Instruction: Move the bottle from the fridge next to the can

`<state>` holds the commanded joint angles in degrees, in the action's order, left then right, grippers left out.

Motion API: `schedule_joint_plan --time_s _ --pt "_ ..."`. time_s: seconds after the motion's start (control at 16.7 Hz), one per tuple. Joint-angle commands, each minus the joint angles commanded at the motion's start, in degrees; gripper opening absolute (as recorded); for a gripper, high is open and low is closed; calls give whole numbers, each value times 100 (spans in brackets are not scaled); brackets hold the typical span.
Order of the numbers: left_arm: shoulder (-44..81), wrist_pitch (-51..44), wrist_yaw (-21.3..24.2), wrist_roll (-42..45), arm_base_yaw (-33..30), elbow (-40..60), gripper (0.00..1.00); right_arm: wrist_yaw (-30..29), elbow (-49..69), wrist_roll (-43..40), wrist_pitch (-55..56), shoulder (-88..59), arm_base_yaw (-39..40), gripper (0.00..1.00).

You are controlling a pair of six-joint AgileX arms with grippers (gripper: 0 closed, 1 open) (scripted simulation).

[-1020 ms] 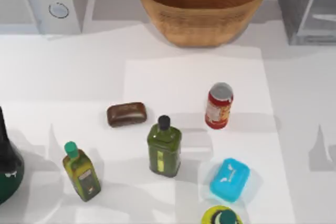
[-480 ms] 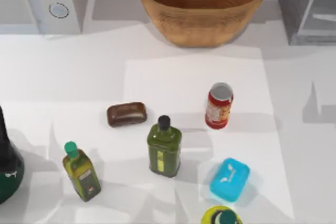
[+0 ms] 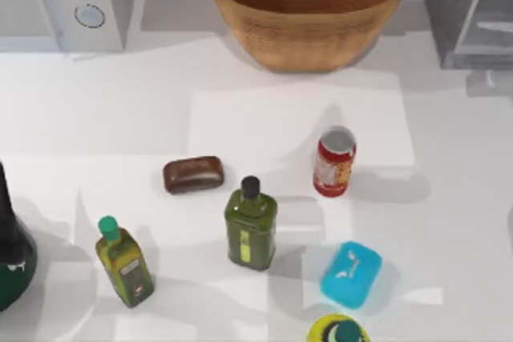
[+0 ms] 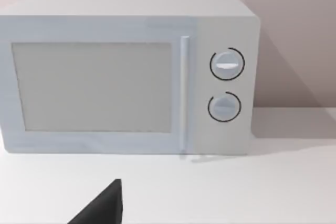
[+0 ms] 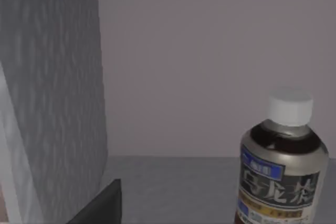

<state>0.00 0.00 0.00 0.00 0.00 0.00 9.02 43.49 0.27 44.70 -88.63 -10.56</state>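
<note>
White tabletop takes up most of the top view, with the can standing upright on the paler mat right of centre, the olive-green bottle just in front and to its left, and open mat on its far and right sides, which looks like the sensible spot to set something down. At the far right corner sits the fridge, its pale door panel swung open, presumably so an arm can reach inside; a woven basket sits at the back centre and the microwave at the far left. From the left wrist view, that microwave faces the camera with its door closed and a dark edge of the left gripper at the frame's bottom; I cannot tell how its fingers are set, and this arm seems parked. From the right wrist view, the bottle stands upright on the fridge's floor, well forward of the back wall, with the grey side wall beside it. A dark piece of the right gripper shows, apart from the bottle; whether its fingers are spread I cannot tell, so the grasp appears not yet made.
</note>
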Motion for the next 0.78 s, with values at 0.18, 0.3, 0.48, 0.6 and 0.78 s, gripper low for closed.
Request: schedule_joint_plan --time_s 0.18,0.3,0.48,0.6,0.78 --pt "0 0 0 0 0 0 100 158 744 14 765 -1631 -182 100" --pt "0 0 0 0 0 0 100 242 1147 21 1179 -2419 -276 100" --pt "0 0 0 0 0 0 100 324 1552 27 1595 -3144 -367 100" --pt "0 0 0 0 0 0 100 345 1657 29 1703 -3320 -389 100" --pt "0 0 0 0 0 0 100 345 1657 29 1703 -3320 -389 100"
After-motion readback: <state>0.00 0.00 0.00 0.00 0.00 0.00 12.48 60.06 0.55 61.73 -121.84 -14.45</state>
